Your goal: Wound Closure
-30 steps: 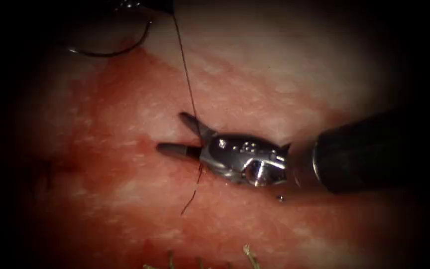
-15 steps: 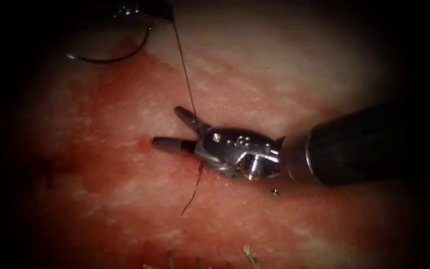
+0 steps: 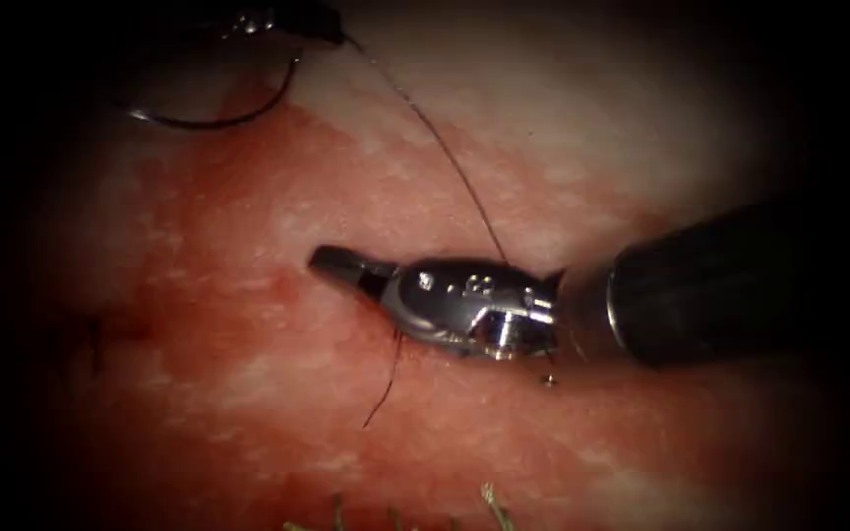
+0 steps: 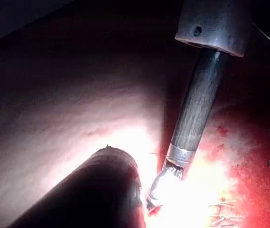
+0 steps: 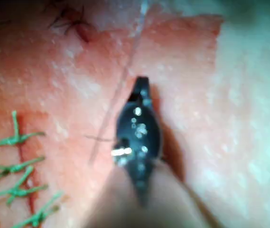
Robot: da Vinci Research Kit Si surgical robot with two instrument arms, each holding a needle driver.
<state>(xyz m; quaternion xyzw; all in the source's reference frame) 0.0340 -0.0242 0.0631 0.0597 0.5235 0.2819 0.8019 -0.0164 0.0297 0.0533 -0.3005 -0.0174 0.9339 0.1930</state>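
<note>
**Jaws of the right tool pressed together over the tissue, needle off at the far left corner**

Endoscope view: the right tool [image 3: 336,264] reaches in from the right edge and lies low over the red middle of the tissue [image 3: 248,393]. Its two jaws are pressed together into one dark tip pointing left. I cannot tell whether anything is pinched between them. The thread [image 3: 445,157] runs from the far left corner of the tissue down to the top of the tool's shiny wrist, where it passes out of sight. A loose thread end [image 3: 383,388] hangs out from under the wrist and curls over the tissue toward its near edge. The needle [image 3: 218,120] is at the far left corner, a dark arc showing over the pale tissue, not in it. One end of the arc rises to the left tool [image 3: 277,18], which sits in shadow there. Whether that tool grips the needle cannot be told. A dark stitch [image 3: 95,339] marks the tissue near its left edge, and pale stitch ends [image 3: 489,497] stick up at the near edge.

Left wrist view: the left arm's dark shaft [image 4: 101,190] lies beside the right arm's shaft [image 4: 196,109], whose wrist is lost in glare against the tissue.

Right wrist view: the right tool's jaws are shut just above the tissue. The thread passes beside them, and green stitches [image 5: 16,166] cross a red cut [image 5: 23,156] well apart from the tip.
</note>
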